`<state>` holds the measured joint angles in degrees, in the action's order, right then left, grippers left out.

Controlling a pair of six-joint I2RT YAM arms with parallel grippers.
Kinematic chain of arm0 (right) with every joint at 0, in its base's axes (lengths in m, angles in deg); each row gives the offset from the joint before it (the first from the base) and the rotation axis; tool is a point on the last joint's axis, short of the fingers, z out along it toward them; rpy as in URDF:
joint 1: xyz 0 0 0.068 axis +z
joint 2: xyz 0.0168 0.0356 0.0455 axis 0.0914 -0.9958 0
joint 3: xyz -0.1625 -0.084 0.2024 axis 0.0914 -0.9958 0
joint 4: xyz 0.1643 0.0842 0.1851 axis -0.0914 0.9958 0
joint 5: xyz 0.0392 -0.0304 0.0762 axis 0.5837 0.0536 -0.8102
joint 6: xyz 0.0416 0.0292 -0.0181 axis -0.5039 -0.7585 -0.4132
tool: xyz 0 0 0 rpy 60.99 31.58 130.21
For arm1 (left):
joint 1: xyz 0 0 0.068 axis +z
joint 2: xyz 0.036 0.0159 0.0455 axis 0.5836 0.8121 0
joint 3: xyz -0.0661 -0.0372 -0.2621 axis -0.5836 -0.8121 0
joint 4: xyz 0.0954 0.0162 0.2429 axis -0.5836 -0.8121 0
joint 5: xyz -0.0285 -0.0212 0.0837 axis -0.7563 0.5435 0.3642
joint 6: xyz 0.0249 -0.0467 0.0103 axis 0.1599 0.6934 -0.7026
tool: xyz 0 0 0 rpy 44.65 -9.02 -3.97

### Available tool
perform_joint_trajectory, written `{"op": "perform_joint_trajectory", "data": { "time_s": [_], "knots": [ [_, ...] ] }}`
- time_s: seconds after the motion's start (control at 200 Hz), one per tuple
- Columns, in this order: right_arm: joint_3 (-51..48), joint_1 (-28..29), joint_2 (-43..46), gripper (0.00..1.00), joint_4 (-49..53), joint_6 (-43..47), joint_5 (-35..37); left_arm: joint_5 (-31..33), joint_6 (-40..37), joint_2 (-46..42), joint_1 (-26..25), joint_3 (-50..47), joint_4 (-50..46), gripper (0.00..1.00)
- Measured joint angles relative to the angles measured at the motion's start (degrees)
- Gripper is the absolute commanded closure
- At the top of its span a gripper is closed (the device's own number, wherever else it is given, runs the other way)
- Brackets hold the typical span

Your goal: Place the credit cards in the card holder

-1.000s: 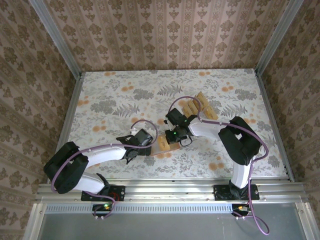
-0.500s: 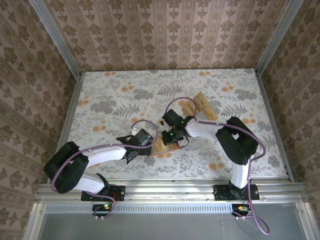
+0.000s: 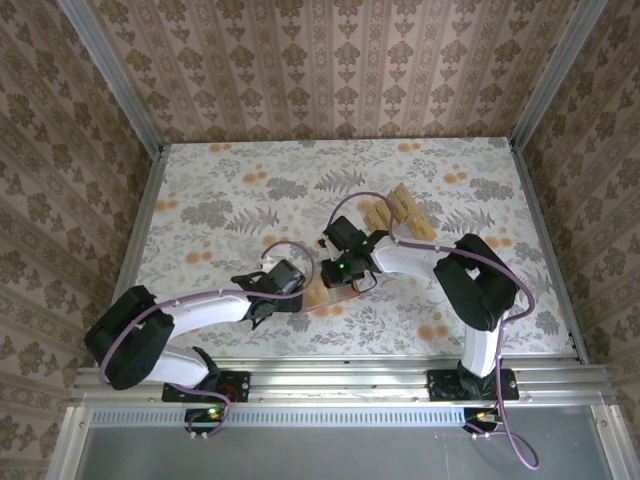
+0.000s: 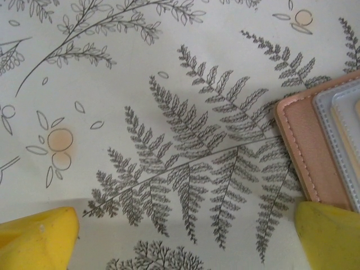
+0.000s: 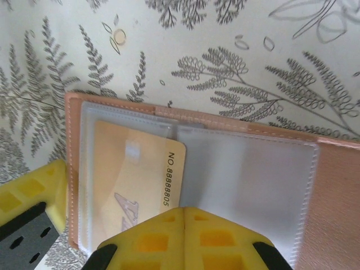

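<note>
Showing one card holder (image 5: 332, 185), one card (image 5: 135, 174) inside, several loose cards (image 3: 405, 210) beyond.

Card holder (image 4: 305, 151) cropped at right edge

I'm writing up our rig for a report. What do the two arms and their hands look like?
Both the left arm and right arm have white links with bulky black joints, and a thin purple cable loops along each. A green light glows near the right wrist. The left hand and right hand have blocky yellow fingers.
</note>
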<state>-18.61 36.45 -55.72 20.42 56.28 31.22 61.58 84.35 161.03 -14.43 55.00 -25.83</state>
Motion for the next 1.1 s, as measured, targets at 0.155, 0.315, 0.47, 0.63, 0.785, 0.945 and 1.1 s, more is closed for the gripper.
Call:
{"op": "perform_joint_trajectory", "data": {
  "time_s": [0.155,0.315,0.47,0.63,0.785,0.945,1.1],
  "knots": [
    [-0.02,-0.98,1.9,1.0,-0.02,0.0,-0.04,-0.28,0.11,-3.54,1.33,-1.49,-0.63,0.0],
    [-0.15,-1.18,1.92,1.0,-0.07,-0.15,-0.7,-0.44,0.11,-4.46,2.23,-1.95,-1.29,0.0],
    [-0.26,-0.76,1.9,1.0,-0.26,-0.39,-1.55,-0.85,0.11,-4.46,2.23,-2.08,-1.44,0.0],
    [-0.68,0.15,1.73,1.0,-1.07,-0.76,-1.73,-1.14,0.11,-4.22,2.23,-2.08,-1.31,0.0],
    [-1.05,0.24,1.07,1.0,-1.16,-1.01,-1.7,-1.49,0.11,-2.64,2.23,-2.08,-0.83,0.0],
    [-2.32,0.24,0.46,1.0,-1.36,-1.01,-1.7,-1.68,0.11,-2.1,2.23,-2.08,0.09,0.0],
    [-2.67,0.24,-0.5,1.0,-1.62,-1.01,-1.73,-1.7,0.11,-1.66,2.23,-2.05,0.83,0.0]
  ]
}}
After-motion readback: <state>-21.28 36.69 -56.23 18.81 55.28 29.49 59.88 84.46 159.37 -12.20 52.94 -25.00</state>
